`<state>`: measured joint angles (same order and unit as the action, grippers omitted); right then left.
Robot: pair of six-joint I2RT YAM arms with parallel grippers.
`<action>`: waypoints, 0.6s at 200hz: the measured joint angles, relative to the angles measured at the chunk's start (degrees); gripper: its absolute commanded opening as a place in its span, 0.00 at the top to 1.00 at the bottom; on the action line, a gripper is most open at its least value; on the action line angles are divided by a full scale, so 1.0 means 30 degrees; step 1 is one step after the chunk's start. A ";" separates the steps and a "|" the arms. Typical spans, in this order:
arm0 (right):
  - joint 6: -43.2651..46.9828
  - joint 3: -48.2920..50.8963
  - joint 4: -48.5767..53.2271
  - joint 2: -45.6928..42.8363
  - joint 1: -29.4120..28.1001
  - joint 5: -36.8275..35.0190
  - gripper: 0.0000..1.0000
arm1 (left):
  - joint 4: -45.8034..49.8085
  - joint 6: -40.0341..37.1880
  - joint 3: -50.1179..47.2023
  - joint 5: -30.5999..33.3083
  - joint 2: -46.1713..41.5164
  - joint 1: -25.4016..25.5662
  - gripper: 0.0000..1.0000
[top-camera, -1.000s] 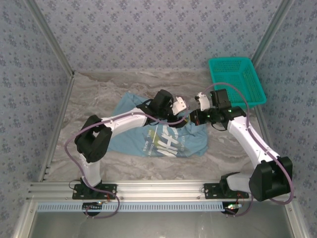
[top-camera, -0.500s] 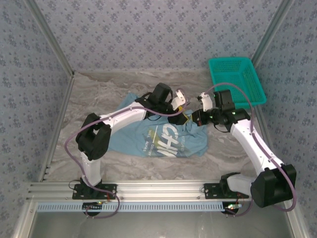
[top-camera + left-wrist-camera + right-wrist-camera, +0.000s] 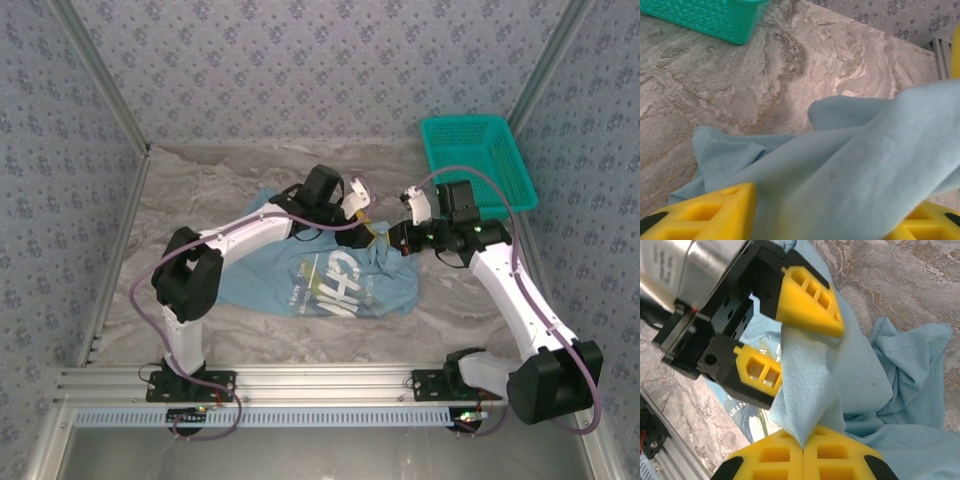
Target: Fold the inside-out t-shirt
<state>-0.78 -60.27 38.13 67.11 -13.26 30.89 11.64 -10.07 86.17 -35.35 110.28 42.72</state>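
The inside-out t-shirt point(image 3: 255, 285) lies crumpled, light blue, at the table's middle, its white lettering facing up. Its right upper edge is lifted between the two grippers. My right gripper point(image 3: 804, 447) is shut on a narrow fold of the t-shirt point(image 3: 860, 375); from above, the right gripper point(image 3: 390, 240) sits at the cloth's right edge. My left gripper point(image 3: 807, 355) has its yellow fingers point(image 3: 810, 305) standing apart, with that same fold running between them. In the left wrist view the cloth point(image 3: 865, 165) drapes across the left gripper point(image 3: 822, 220). From above, the left gripper point(image 3: 366, 212) hovers over the shirt's upper right.
A teal mesh basket point(image 3: 478, 160) stands at the back right corner, and its corner shows as the basket point(image 3: 705, 17) in the left wrist view. The marbled table point(image 3: 200, 190) is walled by patterned panels. An aluminium rail point(image 3: 300, 385) runs along the near edge.
The left gripper has moved up a little. The right arm has swung its elbow outward while holding the cloth. More of the white lettering now shows.
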 measured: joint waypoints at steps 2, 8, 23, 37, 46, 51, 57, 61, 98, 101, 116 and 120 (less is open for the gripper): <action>0.0007 -0.0007 0.0015 0.0000 0.0000 0.0007 1.00 | 0.0007 0.0007 0.0000 0.0007 0.0000 -0.0007 0.44; 0.0015 -0.0058 0.0029 0.0000 0.0007 0.0007 1.00 | 0.0029 -0.0066 0.0000 0.0007 -0.0007 -0.0080 0.44; 0.0066 -0.0138 0.0044 0.0000 0.0007 0.0022 1.00 | 0.0102 -0.0204 0.0000 0.0080 -0.0007 -0.0204 0.43; 0.0073 -0.0146 0.0051 0.0000 0.0022 0.0073 1.00 | 0.0219 -0.0372 0.0000 0.0095 -0.0007 -0.0211 0.42; 0.0073 -0.0146 0.0095 0.0000 0.0022 0.0073 1.00 | 0.0277 -0.0510 0.0000 0.0109 -0.0007 -0.0204 0.42; 0.0073 -0.0146 0.0117 0.0000 0.0029 0.0073 1.00 | 0.0313 -0.0539 0.0000 0.0153 -0.0007 -0.0204 0.42; 0.0080 -0.0146 0.0117 0.0000 0.0044 0.0080 1.00 | 0.0364 -0.0590 0.0000 0.0160 -0.0007 -0.0204 0.42; 0.0073 -0.0146 0.0117 0.0000 0.0044 0.0102 1.00 | 0.0379 -0.0634 0.0000 0.0160 -0.0007 -0.0204 0.42; -0.0015 -0.0146 -0.0168 0.0000 0.0058 0.0699 1.00 | 0.0372 -0.0510 0.0299 0.0189 0.0197 0.0087 0.66; -0.0015 -0.0146 -0.0204 0.0000 0.0058 0.0714 1.00 | 0.0393 -0.0546 0.0430 0.0131 0.0284 0.0146 0.70; -0.0080 -0.0138 -0.0328 0.0000 0.0087 0.0612 1.00 | 0.0372 -0.0342 0.0998 -0.0240 0.0627 0.0379 0.87; -0.0080 -0.0138 -0.0321 0.0000 0.0095 0.0437 0.98 | 0.0401 -0.0066 0.1093 -0.0408 0.0656 0.0415 0.90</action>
<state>-1.02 -60.69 37.17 67.11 -12.97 32.21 12.84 -10.26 89.45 -36.58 112.25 43.97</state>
